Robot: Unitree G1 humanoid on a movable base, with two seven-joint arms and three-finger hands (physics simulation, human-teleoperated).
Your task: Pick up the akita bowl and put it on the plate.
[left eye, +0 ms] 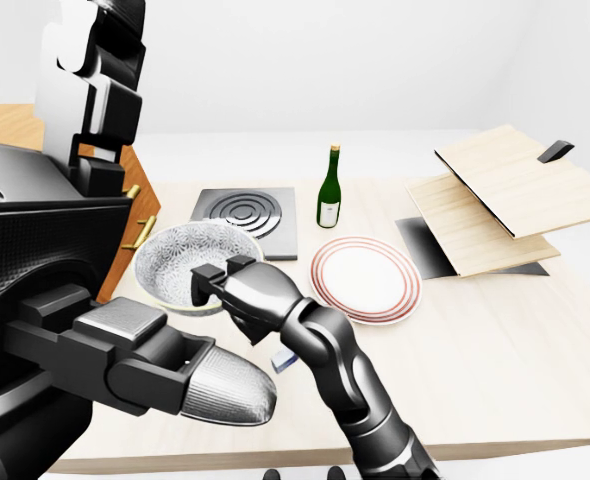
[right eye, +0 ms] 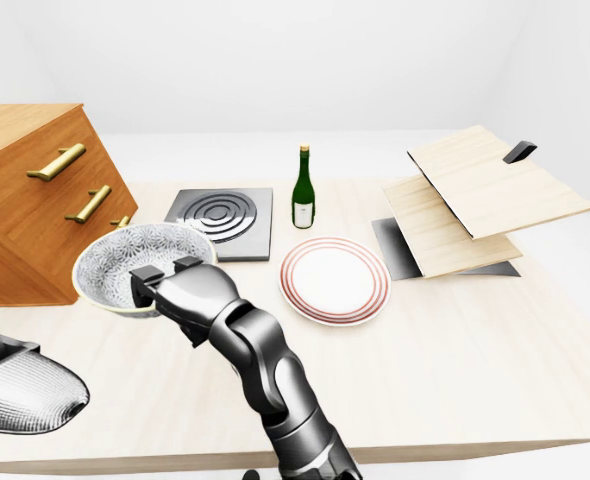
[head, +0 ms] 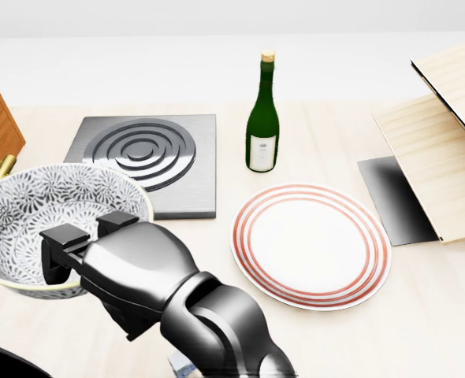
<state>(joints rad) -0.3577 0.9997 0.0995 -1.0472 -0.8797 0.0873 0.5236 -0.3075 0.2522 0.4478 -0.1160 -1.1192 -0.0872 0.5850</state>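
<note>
Head view: the right hand's fingers grip the patterned bowl by its rim, held up at left over the tabletop, apart from the striped plate. The left hand is spread, empty.

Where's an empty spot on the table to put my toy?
In the left-eye view, the biggest bare patch is the table below the plate and wooden boards, down to its bottom edge. The plate itself is empty too. The left is crowded: the hand holds the bowl beside the burner, the bottle just right of it.
</note>
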